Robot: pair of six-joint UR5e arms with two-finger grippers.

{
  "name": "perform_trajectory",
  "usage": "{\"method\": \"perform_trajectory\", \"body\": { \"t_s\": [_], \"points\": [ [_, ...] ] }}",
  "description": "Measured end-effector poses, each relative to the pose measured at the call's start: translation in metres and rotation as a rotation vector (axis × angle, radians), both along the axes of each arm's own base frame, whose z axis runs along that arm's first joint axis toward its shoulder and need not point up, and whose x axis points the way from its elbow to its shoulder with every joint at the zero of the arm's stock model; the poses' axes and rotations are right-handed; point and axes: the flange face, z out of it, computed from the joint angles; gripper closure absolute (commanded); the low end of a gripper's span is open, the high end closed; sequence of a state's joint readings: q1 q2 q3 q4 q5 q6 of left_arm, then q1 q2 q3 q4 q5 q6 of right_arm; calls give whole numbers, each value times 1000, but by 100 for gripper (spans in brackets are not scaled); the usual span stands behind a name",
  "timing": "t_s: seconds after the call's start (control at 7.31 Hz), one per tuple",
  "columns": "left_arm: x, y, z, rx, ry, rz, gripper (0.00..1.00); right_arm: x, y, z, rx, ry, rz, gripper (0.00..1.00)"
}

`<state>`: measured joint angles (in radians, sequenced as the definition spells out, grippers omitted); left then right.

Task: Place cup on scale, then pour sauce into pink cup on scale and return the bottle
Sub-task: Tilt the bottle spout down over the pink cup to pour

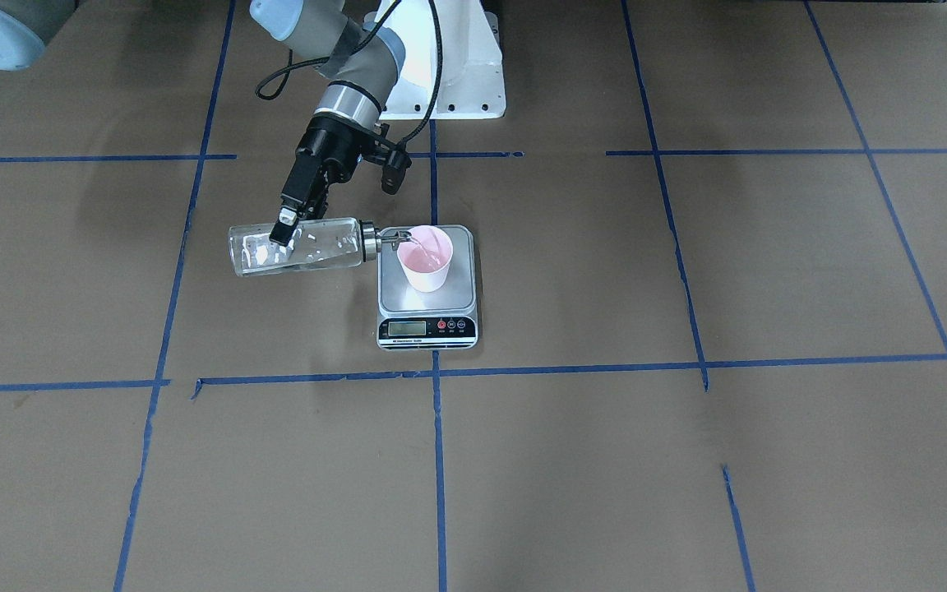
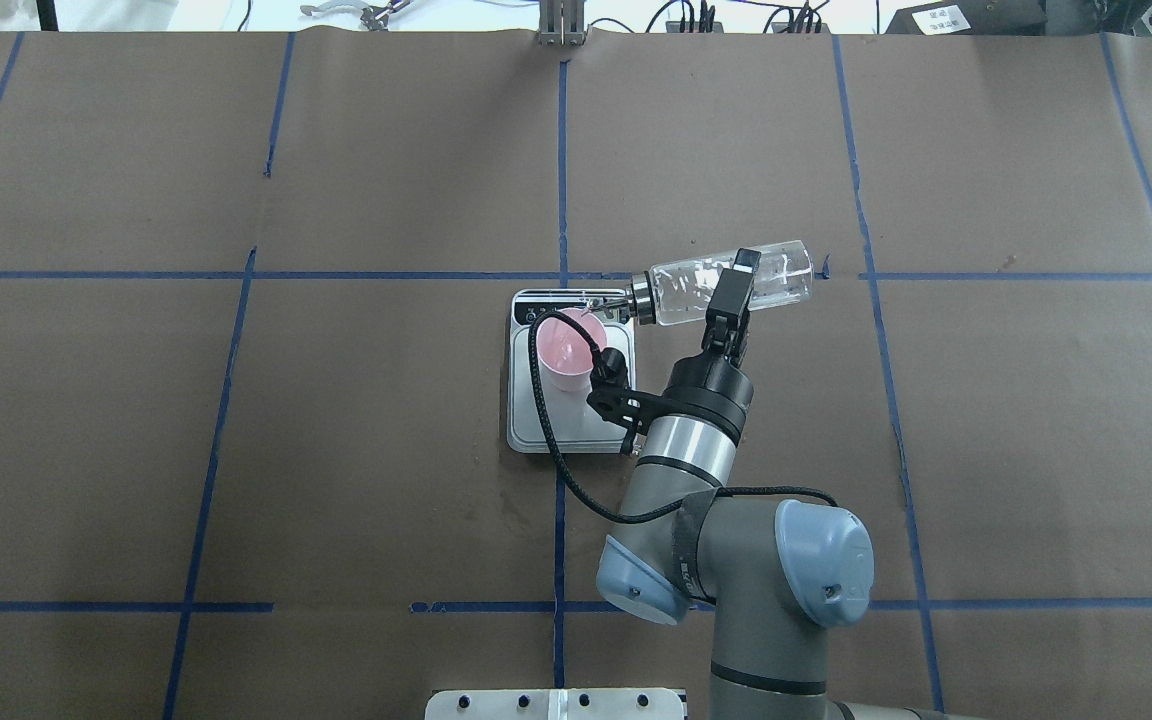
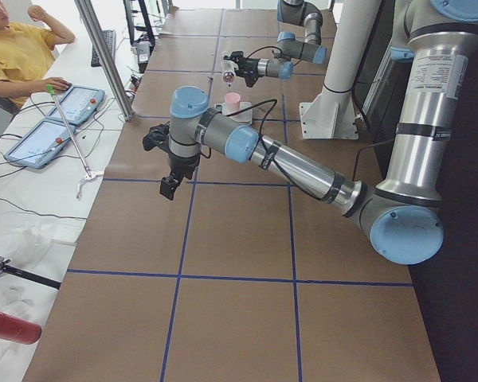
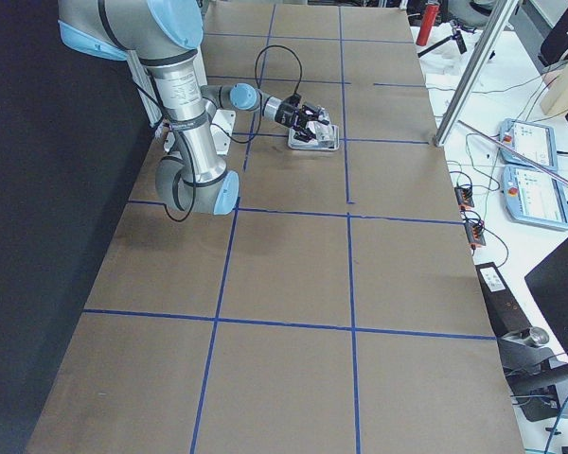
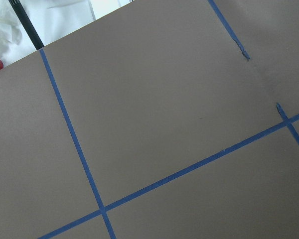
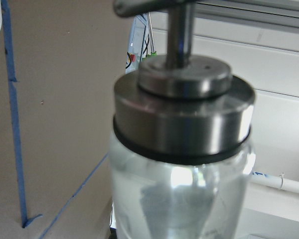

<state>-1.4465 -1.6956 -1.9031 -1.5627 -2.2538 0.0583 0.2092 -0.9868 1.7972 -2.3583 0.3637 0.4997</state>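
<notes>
The pink cup (image 1: 428, 259) stands upright on the steel platform of the scale (image 1: 428, 327), which also shows in the overhead view (image 2: 576, 425) with the cup (image 2: 564, 350) on it. My right gripper (image 1: 283, 230) is shut on the clear glass bottle (image 1: 309, 247) around its middle and holds it tipped almost level. The bottle's metal spout (image 1: 395, 238) is over the cup's rim. Clear sauce lies in the bottle (image 2: 681, 288), and liquid shows in the cup. My left gripper (image 3: 168, 189) hangs above bare table, far from the scale; I cannot tell whether it is open.
The robot's white pedestal (image 1: 449, 74) stands just behind the scale. Blue tape lines grid the brown table. Beyond the far edge, a seated person (image 3: 16, 48), two tablets (image 3: 64, 103) and a slanted metal pole (image 3: 103, 56) stand.
</notes>
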Motion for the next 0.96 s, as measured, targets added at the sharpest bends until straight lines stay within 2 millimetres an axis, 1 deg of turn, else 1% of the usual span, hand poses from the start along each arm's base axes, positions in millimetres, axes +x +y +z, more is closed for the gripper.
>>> {"method": "perform_trajectory", "body": {
  "t_s": [0.55, 0.82, 0.96],
  "points": [
    [0, 3, 5, -8, 0, 1, 0, 2, -1, 4, 7, 52, -11, 100],
    [0, 5, 8, -14, -1, 1, 0, 2, 1, 3, 11, 50, -15, 100],
    [0, 5, 10, -18, -1, 2, 0, 5, 1, -2, 15, 36, -15, 100]
  ]
}}
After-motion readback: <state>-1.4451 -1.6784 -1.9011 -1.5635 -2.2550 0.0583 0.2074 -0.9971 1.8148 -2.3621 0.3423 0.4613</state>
